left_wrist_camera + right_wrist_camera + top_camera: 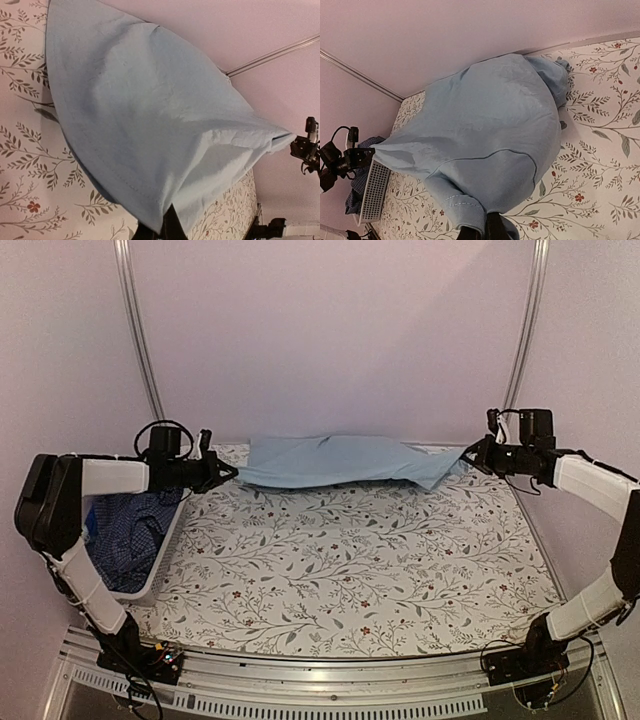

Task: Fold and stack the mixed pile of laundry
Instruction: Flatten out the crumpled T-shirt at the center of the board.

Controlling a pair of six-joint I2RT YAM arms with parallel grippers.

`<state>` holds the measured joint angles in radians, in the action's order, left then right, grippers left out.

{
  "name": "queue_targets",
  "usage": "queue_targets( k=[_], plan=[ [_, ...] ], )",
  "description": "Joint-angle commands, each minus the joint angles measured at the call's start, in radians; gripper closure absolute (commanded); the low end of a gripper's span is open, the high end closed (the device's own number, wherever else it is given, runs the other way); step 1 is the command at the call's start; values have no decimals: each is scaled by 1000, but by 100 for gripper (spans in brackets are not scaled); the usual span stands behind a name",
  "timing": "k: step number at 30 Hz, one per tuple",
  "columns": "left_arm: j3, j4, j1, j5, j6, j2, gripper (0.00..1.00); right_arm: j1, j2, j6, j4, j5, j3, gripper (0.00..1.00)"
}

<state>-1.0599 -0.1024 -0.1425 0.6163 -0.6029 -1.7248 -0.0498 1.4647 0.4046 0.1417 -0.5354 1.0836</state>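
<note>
A plain light-blue shirt point(340, 460) hangs stretched between my two grippers at the far side of the floral table. My left gripper point(228, 472) is shut on its left end, and the cloth point(150, 125) drapes over the fingers in the left wrist view. My right gripper point(470, 458) is shut on its right end, where a hem point(470, 210) bunches at the fingers. Its far edge rests on the table. A dark blue checked shirt point(125, 530) lies in the white basket point(160, 558) at the left.
The floral table cover point(350, 570) spreads in front of the shirt. The pale back wall point(330, 330) stands right behind it. The basket also shows in the right wrist view point(372, 192), beside the left arm.
</note>
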Motion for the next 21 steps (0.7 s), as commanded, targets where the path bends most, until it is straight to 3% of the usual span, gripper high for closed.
queue_targets(
  k=[1,11,19,21],
  plan=[
    [133,-22,-20,19,32,109,100,-13,-162,49,21,-13,-164,100],
    [374,184,-112,-55,35,217,100,-30,-272,74,371,4,-360,100],
    [470,364,-145,-171,40,376,100,-88,-379,96,534,-1,-488,100],
    [442,405,-166,-182,37,366,96,-96,-392,92,585,-3,-502,97]
  ],
)
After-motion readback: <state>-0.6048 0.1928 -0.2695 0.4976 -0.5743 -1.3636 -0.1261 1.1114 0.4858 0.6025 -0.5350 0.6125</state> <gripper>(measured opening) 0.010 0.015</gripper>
